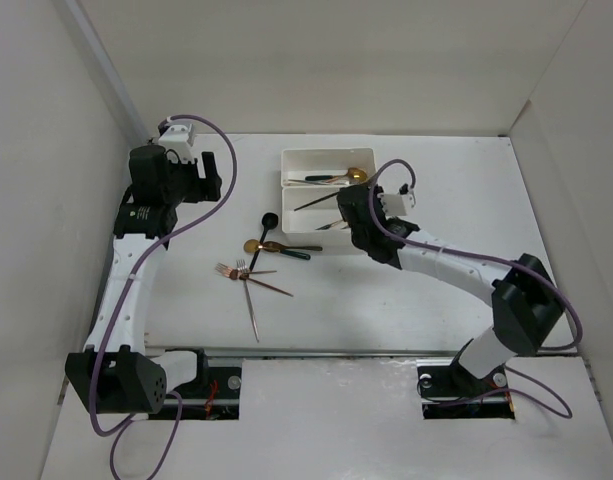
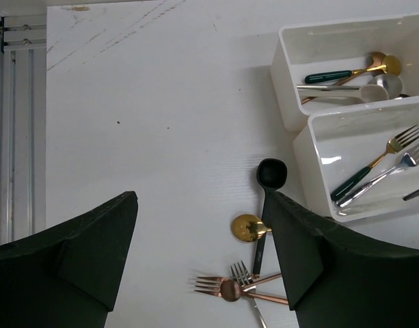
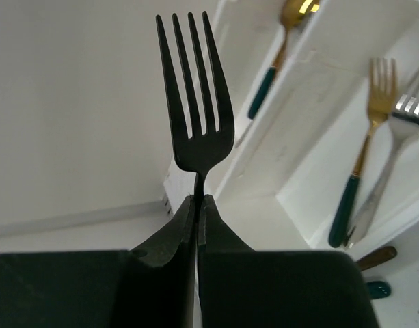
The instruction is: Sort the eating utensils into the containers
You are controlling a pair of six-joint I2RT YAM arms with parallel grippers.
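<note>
Two white trays stand side by side at the back middle: the far tray (image 1: pixel 291 160) holds spoons, the near tray (image 1: pixel 289 222) holds forks. My right gripper (image 1: pixel 346 203) is shut on the handle of a black fork (image 1: pixel 316 200) and holds it over the near tray. In the right wrist view the fork (image 3: pixel 195 102) stands tines-up from the gripper (image 3: pixel 198 199). My left gripper (image 1: pixel 201 180) is open and empty, above the table to the left of the trays. Loose on the table are a black spoon (image 2: pixel 271 174), a gold spoon (image 2: pixel 249 227), a copper fork (image 2: pixel 209 283), a copper spoon (image 2: pixel 231 290) and a silver fork (image 2: pixel 242 275).
The fork tray (image 2: pixel 312 157) holds a gold fork with a teal handle (image 2: pixel 383 156) and a silver fork (image 2: pixel 394 167). The spoon tray (image 2: pixel 284 68) holds a gold teal-handled spoon (image 2: pixel 346 74) and others. White walls enclose the table left, right and back.
</note>
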